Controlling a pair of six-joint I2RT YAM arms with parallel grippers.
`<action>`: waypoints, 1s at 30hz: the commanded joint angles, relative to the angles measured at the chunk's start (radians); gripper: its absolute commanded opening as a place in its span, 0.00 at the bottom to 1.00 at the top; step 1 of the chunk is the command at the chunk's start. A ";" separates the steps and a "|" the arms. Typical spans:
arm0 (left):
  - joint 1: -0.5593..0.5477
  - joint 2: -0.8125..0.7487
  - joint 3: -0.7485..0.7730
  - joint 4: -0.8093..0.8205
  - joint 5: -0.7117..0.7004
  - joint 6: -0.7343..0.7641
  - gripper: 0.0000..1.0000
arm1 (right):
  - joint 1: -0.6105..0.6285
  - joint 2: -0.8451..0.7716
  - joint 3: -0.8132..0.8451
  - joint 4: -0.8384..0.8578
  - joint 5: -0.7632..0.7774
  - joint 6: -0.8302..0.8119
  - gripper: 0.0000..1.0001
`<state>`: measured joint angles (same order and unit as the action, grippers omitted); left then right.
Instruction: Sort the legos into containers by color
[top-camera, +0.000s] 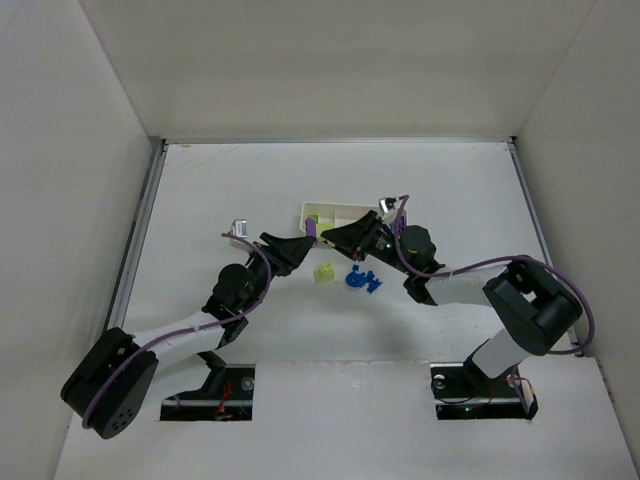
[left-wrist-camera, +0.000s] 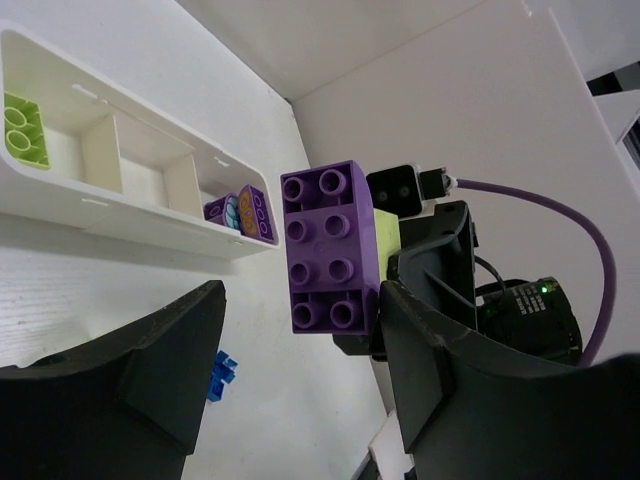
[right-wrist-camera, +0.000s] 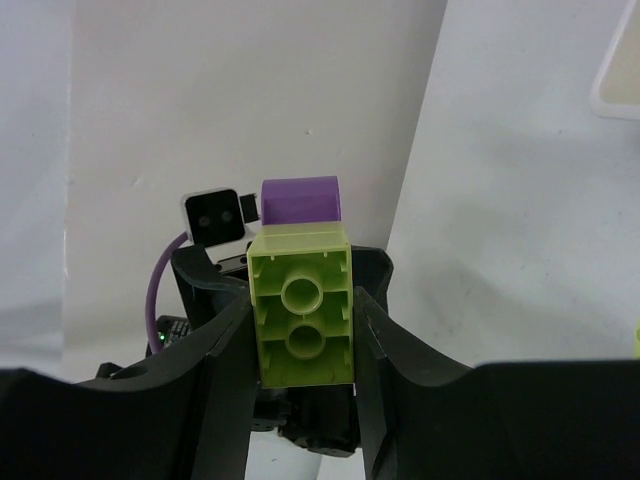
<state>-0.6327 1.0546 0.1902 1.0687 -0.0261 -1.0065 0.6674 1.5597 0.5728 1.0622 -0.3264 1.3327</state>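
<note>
My right end effector (right-wrist-camera: 303, 300) clamped the green brick (right-wrist-camera: 302, 325), purple brick (left-wrist-camera: 328, 248) stuck on—likely light, stiff, slick. My left end effector (left-wrist-camera: 300, 300) gaped astride purple's flat sides—tray (left-wrist-camera: 150, 215) at ten o'clock.

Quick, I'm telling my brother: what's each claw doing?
Left claw: open, straddling the purple brick.
Right claw: closed, holding the lime-green brick stuck to it.

Purple brick (left-wrist-camera: 330, 248) and lime brick (right-wrist-camera: 303, 318): smooth, glossy moulded plastic. Tray (left-wrist-camera: 130, 215): smooth white plastic, slight sheen. Desk (left-wrist-camera: 80, 290): matt white, finely grained surface.
</note>
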 joint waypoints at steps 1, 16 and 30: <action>0.008 0.027 0.038 0.135 -0.003 -0.020 0.59 | -0.001 0.016 -0.005 0.137 -0.022 0.045 0.26; 0.011 0.117 0.058 0.284 -0.034 -0.073 0.44 | -0.002 0.091 -0.004 0.272 -0.042 0.144 0.26; 0.034 0.058 0.031 0.272 -0.023 -0.087 0.20 | -0.027 0.077 -0.036 0.294 -0.043 0.146 0.26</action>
<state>-0.6197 1.1618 0.2157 1.2530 -0.0376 -1.0958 0.6609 1.6608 0.5602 1.2736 -0.3561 1.4708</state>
